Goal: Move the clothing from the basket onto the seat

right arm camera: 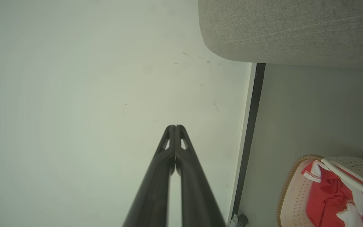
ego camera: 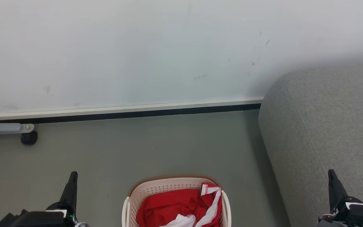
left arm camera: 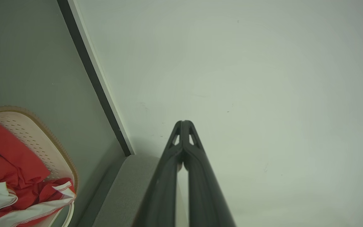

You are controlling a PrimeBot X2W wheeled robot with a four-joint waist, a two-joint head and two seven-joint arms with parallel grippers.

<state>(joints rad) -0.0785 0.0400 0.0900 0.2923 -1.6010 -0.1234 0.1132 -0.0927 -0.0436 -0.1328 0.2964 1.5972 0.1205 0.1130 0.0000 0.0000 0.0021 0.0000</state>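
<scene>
The clothing (ego camera: 175, 205) lies heaped in the basket (ego camera: 165, 186), with the left gripper (ego camera: 73, 173) off the basket's left side and the right gripper (ego camera: 331, 172) well off its right, before the seat (ego camera: 326, 126), both pressed together, empty.

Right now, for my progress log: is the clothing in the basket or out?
In: the clothing lies bunched inside the basket walls.

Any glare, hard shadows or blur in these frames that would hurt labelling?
Head view: soft even light, no glare; the wall washes pale at top left, a faint shadow lies above the seat, and the bottom edge crops the basket. Left wrist view: corners darken; the left gripper is sharp at its tips. Right wrist view: same dim edges, right gripper sharp.
</scene>
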